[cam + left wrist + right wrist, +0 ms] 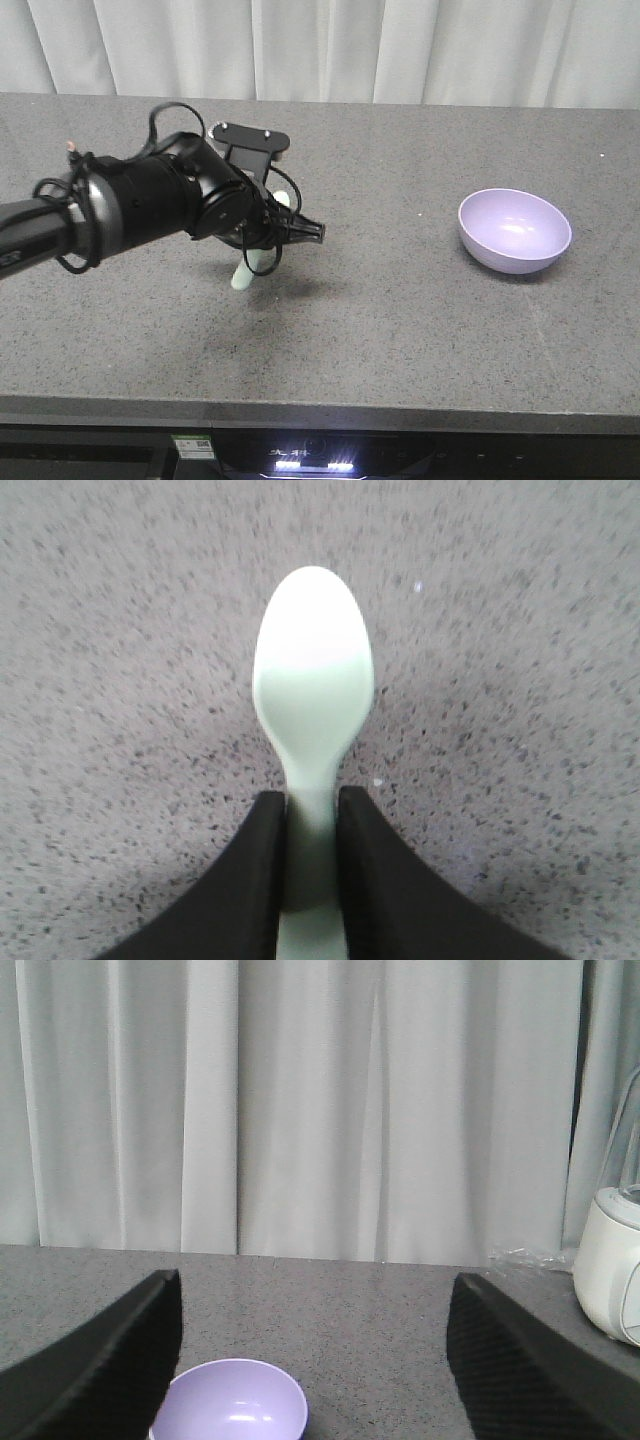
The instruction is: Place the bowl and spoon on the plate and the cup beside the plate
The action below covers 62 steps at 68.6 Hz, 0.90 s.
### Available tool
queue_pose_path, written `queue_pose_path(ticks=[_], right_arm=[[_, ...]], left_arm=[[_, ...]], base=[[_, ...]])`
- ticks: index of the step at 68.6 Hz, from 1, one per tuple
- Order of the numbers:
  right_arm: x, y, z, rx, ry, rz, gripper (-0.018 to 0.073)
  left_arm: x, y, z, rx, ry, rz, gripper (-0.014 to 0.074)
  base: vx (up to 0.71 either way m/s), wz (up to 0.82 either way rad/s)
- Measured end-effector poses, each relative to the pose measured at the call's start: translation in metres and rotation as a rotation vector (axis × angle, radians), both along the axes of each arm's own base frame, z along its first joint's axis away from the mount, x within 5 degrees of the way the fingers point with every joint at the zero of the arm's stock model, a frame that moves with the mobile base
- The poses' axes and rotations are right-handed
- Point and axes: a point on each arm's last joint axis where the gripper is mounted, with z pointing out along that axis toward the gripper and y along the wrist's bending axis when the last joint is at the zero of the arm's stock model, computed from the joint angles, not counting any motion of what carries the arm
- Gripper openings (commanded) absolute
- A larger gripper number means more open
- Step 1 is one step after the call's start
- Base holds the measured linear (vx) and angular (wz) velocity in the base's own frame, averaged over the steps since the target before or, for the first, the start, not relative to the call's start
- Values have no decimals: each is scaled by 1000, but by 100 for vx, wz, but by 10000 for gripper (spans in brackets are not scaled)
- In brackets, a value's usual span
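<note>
Closest to your left wrist camera, the left gripper (310, 808) is clenched on the handle of the spoon (313, 680), one black finger (250, 880) pressed to each side. The pale mint oval scoop reaches out past the fingertips over the surface.

You are working on a grey speckled countertop (400, 320) that looks like stone, with a pleated pale curtain (350, 50) hanging right behind its far edge. At the right edge of the right wrist view sits a white rounded object (610, 1270), possibly an appliance; it is cropped, so you cannot be sure.

Your left arm (110, 210) comes in from the left side of the front view, black and looped with cables, its wrist bent down toward the counter. One end of the spoon pokes out below the gripper, tilted, over its own shadow; whether it touches the counter is hard to tell.

Your lavender bowl (515, 232) stands upright on the right part of the counter, well apart from the spoon. Your right gripper (315, 1290) is spread wide, the bowl showing low between its fingers, nearer the left one.
</note>
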Motion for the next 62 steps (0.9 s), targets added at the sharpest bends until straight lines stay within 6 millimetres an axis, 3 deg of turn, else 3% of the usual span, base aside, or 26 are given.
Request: queue_pose_path(ticks=[24,50,62], right_arm=[[0,0,0,0,0,0,526],[0,0,0,0,0,0,526],[0,0,0,0,0,0,526]], left_arm=[[-26,24,72,-20,-116,24,-8],[-84,70,168,-126,-300,54,-8],[-104,86,188,-111,-335,47,-8]], base=[[0,0],[0,0],[0,0]])
